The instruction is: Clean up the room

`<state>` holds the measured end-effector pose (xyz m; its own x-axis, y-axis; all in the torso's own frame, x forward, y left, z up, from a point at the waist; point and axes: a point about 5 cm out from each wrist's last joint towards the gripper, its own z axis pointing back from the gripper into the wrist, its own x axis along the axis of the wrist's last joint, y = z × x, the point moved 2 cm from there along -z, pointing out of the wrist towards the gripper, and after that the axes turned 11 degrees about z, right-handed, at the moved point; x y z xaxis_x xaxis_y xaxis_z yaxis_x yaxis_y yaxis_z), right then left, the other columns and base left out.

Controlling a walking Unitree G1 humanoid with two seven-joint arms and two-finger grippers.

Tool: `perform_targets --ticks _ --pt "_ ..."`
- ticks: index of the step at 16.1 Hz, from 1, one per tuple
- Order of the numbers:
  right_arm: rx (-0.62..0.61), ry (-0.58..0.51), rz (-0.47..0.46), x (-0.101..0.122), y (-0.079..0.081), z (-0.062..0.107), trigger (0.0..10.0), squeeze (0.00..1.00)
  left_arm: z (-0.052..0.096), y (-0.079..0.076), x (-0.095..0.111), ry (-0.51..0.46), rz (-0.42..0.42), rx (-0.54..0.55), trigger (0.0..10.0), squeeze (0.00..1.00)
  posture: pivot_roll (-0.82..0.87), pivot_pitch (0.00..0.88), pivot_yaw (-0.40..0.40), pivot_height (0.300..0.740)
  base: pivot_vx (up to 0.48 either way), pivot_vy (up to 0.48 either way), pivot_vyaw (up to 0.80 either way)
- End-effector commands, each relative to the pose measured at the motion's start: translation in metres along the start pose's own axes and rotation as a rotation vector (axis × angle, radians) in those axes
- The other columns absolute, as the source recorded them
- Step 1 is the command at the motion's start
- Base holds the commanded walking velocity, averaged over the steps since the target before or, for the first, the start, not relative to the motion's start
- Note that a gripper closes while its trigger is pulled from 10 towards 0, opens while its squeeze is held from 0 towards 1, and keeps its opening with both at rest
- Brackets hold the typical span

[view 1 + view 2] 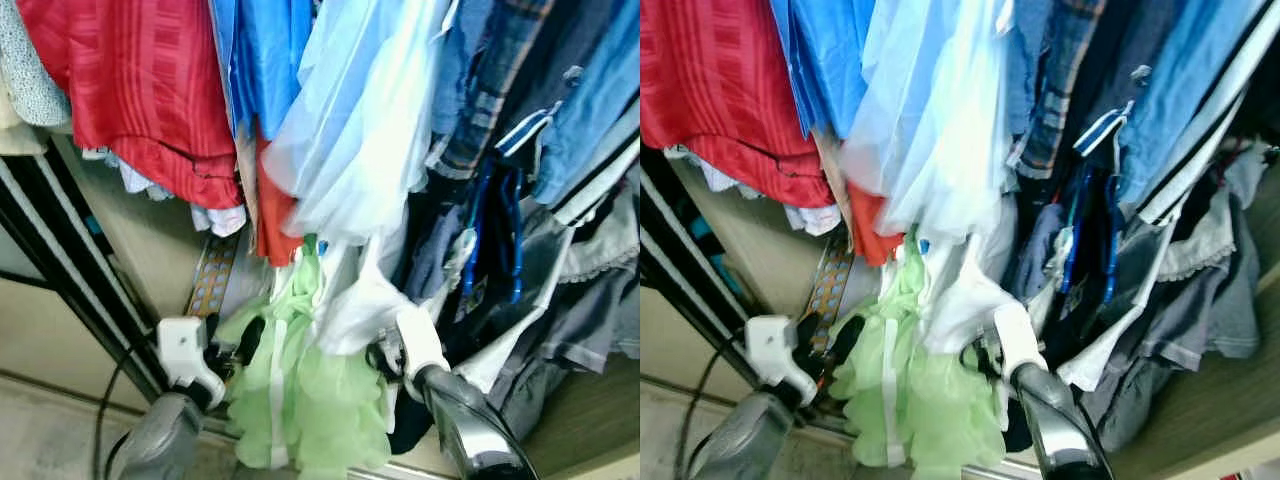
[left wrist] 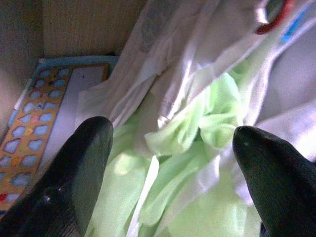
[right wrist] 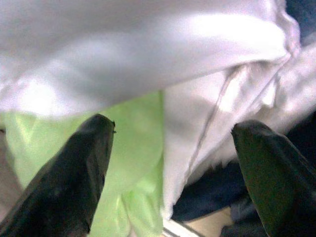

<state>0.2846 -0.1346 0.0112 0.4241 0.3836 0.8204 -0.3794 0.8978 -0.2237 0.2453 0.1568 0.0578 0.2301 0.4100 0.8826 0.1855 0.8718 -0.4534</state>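
the left pincer (image 2: 170, 163) is spread wide beside the sheer light-green ruffled garment (image 1: 300, 400), which hangs low among crowded clothes. the right pincer (image 3: 173, 163) is also wide, at the thin white fabric garment (image 1: 360, 295) just beside it. risk: closing here may snag both layers, and pulling may drag neighbouring garments down.

Patterned board (image 2: 34, 133) against wooden wall (image 2: 89, 24)

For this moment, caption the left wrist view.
Left gripper open, fingers spread before the green dress.
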Motion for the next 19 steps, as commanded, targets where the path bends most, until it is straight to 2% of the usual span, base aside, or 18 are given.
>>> perform_targets --ticks 1,4,7,8,10,13,15,16,17,18,19 --pt "-0.01 -0.062 0.014 0.017 -0.007 0.016 10.0 0.0 0.011 -0.002 0.009 -0.016 -0.036 0.005 10.0 0.0 0.01 0.0 -0.054 0.74 0.0 0.0 0.0" --pt "-0.083 -0.168 0.092 0.029 -0.027 0.052 10.0 0.0 0.035 0.005 0.017 -0.027 -0.07 0.058 10.0 0.0 0.01 0.0 -0.047 0.74 0.0 0.0 0.0" --pt "-0.152 -0.212 0.125 0.034 -0.044 0.078 10.0 0.0 0.047 0.007 0.026 -0.044 -0.079 0.087 10.0 0.0 0.0 0.0 -0.042 0.74 0.0 0.0 0.0" --pt "-0.181 -0.26 0.147 0.045 -0.053 0.096 10.0 0.0 0.059 0.008 0.037 -0.107 -0.067 0.124 10.0 0.0 0.0 0.0 -0.043 0.74 0.0 0.0 0.0" --pt "-0.148 -0.317 0.169 0.056 -0.051 0.108 10.0 0.0 0.07 0.007 0.039 -0.14 -0.008 0.172 10.0 0.0 0.0 0.0 -0.044 0.74 0.0 0.0 0.0" --pt "-0.042 -0.364 0.215 0.064 -0.041 0.102 10.0 0.0 0.059 -0.011 0.03 -0.036 -0.082 0.027 10.0 0.0 0.0 0.0 -0.048 0.74 0.0 0.0 0.0" --pt "-0.026 -0.433 0.271 0.081 -0.037 0.089 10.0 0.0 0.04 -0.019 0.036 -0.056 -0.134 -0.039 10.0 0.0 0.01 0.0 -0.055 0.74 0.0 0.0 0.0" --pt "-0.049 -0.478 0.252 0.096 -0.041 0.078 10.0 0.0 0.026 -0.02 0.046 -0.109 -0.172 -0.031 10.0 0.0 0.01 0.0 -0.059 0.74 0.0 0.0 0.0" --pt "-0.052 -0.492 0.243 0.101 -0.042 0.074 10.0 0.0 0.022 -0.021 0.049 -0.106 -0.208 -0.031 10.0 0.0 0.01 0.0 -0.06 0.74 0.0 0.0 0.0" --pt "-0.111 -0.491 0.224 0.106 -0.047 0.067 10.0 0.0 0.016 -0.018 0.052 -0.096 -0.268 -0.013 10.0 0.0 0.01 0.0 -0.065 0.74 0.0 0.0 0.0" --pt "-0.125 -0.515 0.222 0.112 -0.049 0.064 10.0 0.0 0.013 -0.01 0.056 -0.091 -0.269 0.026 10.0 0.0 0.01 0.0 -0.072 0.74 0.0 0.0 0.0"
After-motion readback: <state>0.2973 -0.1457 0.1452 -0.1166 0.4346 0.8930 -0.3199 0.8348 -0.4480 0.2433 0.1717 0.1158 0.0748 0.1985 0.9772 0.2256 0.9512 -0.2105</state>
